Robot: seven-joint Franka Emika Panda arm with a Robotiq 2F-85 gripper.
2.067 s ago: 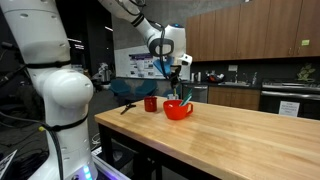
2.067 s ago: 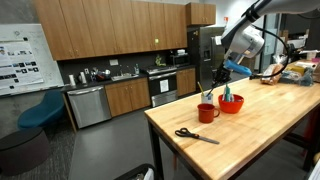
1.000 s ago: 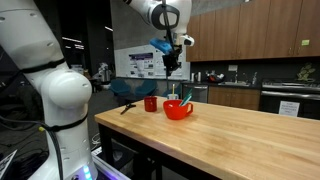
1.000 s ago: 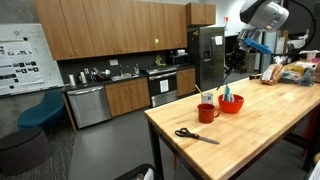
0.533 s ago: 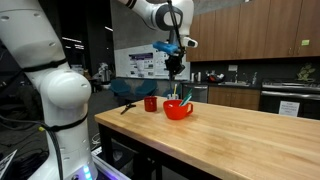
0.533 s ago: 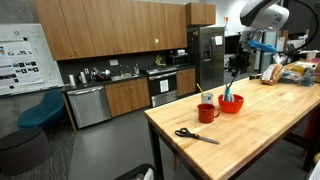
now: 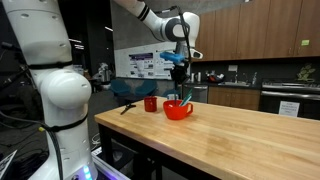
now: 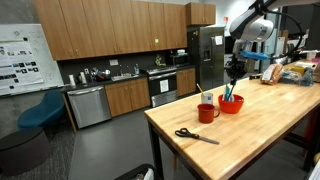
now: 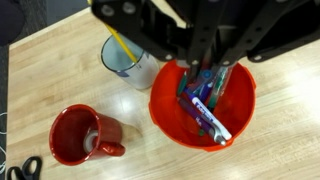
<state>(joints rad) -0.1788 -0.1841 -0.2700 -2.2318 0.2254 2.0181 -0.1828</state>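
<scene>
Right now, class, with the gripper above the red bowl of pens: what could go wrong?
The gripper hangs over the red bowl, crowded with pens; descending, it may jam on them or tip it. The cup and red mug stand close by; a sideways swing could knock them.

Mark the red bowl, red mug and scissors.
red bowl point(image 9: 158, 108): wrist view, left wall.
red mug point(image 9: 113, 150): wrist view, handle.
scissors point(image 8: 197, 136): in an exterior view, near the pivot.

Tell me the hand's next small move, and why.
Probably open the fingers a little more: the hand hangs just above the red bowl, and the wrist view shows it lined up over the pens lying inside.
</scene>
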